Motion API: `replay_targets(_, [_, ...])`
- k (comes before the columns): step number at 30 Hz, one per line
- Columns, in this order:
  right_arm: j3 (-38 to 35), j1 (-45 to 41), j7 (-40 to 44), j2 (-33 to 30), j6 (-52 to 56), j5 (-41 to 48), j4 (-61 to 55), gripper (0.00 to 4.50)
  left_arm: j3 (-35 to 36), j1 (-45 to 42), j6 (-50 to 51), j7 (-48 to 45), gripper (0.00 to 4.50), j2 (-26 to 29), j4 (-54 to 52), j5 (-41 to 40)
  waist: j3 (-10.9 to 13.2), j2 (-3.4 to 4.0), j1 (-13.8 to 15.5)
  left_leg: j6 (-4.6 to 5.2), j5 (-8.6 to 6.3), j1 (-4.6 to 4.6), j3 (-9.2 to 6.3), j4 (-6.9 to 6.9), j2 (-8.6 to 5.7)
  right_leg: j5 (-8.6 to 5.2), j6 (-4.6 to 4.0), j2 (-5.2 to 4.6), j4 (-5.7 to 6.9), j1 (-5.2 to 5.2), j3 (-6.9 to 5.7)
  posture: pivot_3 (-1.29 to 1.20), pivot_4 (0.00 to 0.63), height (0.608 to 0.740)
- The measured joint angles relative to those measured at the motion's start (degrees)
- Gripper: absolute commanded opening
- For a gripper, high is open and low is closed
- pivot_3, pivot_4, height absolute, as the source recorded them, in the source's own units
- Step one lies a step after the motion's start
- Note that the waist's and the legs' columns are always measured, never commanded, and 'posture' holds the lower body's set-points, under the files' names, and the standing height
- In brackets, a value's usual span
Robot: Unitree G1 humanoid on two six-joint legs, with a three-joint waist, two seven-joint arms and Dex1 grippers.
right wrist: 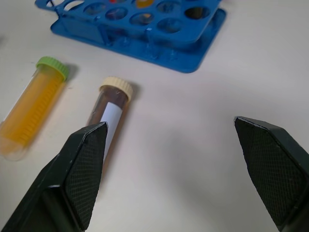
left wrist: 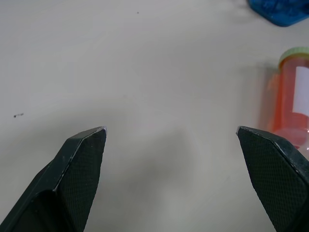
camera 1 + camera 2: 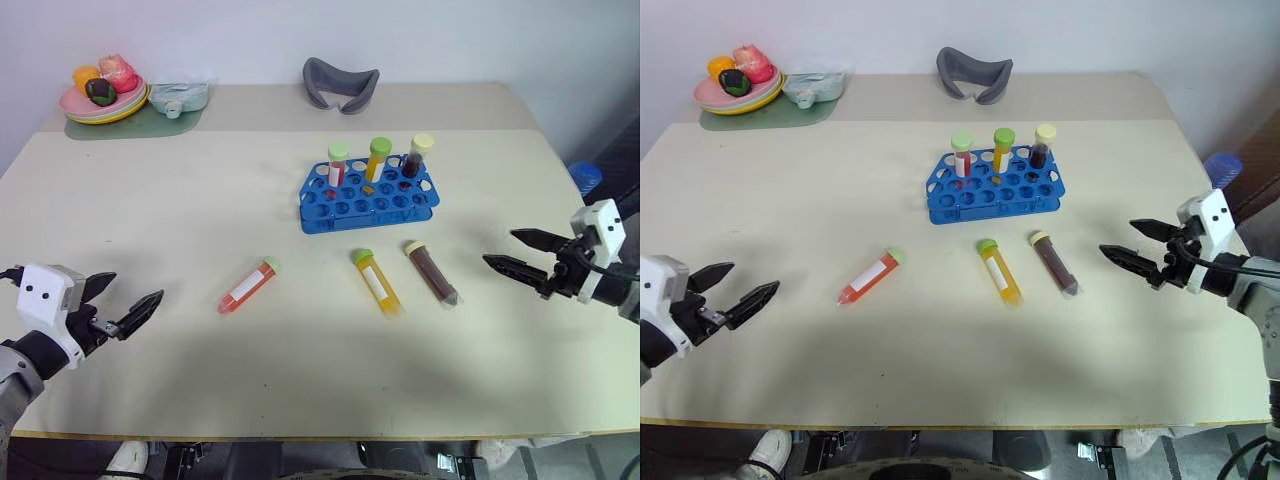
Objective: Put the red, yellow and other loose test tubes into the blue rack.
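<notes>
Both tools, left tool (image 3: 128,306) and right tool (image 3: 520,252), wide open, empty; red tube (image 3: 249,286) likely light, slick, rolls: grip mid-barrel.

Matt, smooth cream table top (image 3: 200,220). Glossy blue plastic rack (image 3: 368,203). Clear plastic on red tube (image 3: 248,286), yellow tube (image 3: 376,282) and brown tube (image 3: 431,272), each with ridged screw cap and white paper label. Finely textured matt black pads on left gripper (image 2: 171,140) and right gripper (image 1: 170,128). Soft matt grey cushion (image 3: 341,83).
</notes>
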Motion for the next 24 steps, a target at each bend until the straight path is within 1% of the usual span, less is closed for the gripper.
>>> replay_targets(7, [0.62,-0.51,-0.21,0.0,-0.37,-1.13,0.73,4.28,-0.67,-0.48,-0.42,2.42,4.41,-0.92,0.11,1.44,-0.01,0.01,-0.08,0.0,0.0,0.07,0.01,0.0,0.0,0.0,0.0,0.01,0.03,0.03,0.01,0.0,0.15,0.74])
replay_targets(11, [1.52,-0.64,-1.83,0.13,0.18,-1.16,-0.8,4.28,-1.4,-2.7,-0.21,3.21,4.41,-1.56,0.03,0.62,-0.01,0.01,-0.02,0.0,0.0,0.11,0.0,0.01,0.0,0.0,0.0,0.01,0.04,0.08,0.01,0.0,0.15,0.74])
replay_targets(13, [1.57,-0.63,-3.42,0.36,1.85,-0.91,-2.96,4.28,-3.2,-4.99,-0.03,3.31,4.41,-1.55,-0.09,0.01,-0.01,0.01,0.0,0.0,0.0,0.12,0.0,0.01,0.0,0.0,0.0,0.0,0.04,0.1,0.01,0.0,0.15,0.74])
replay_targets(17, [1.79,-0.55,-7.68,0.79,7.2,0.67,-10.68,4.28,-9.44,-10.32,0.31,3.09,4.41,-1.33,-1.69,-1.03,-0.01,0.01,0.05,0.0,0.0,0.12,0.0,0.01,0.0,0.01,0.01,0.0,0.04,0.12,0.01,0.0,0.15,0.74])
replay_targets(20, [2.54,-0.5,-10.31,-1.08,12.39,0.76,-14.98,4.28,-15.51,-15.96,0.61,2.39,4.41,-0.89,-1.55,-1.04,-0.01,0.03,0.1,0.0,0.0,0.13,-0.01,0.03,-0.01,0.01,0.01,0.0,0.07,0.12,0.0,0.0,0.15,0.74])
replay_targets(23, [3.16,-4.15,-14.51,-4.03,22.87,2.97,-21.32,4.28,-24.37,-24.5,0.62,-1.66,4.41,0.8,-0.33,-0.67,-0.01,0.02,-0.01,0.0,0.0,0.15,-0.01,0.06,-0.01,0.01,0.01,0.01,0.1,0.12,0.02,0.0,0.15,0.74])
replay_targets(24, [3.07,-5.59,-15.58,-4.23,25.56,4.06,-23.07,4.28,-26.28,-25.75,0.25,-2.87,4.41,1.13,-0.1,-0.35,-0.02,0.03,-0.2,0.01,0.0,0.18,0.01,0.02,-0.01,0.01,0.01,0.03,0.09,0.12,0.04,0.0,0.15,0.74])
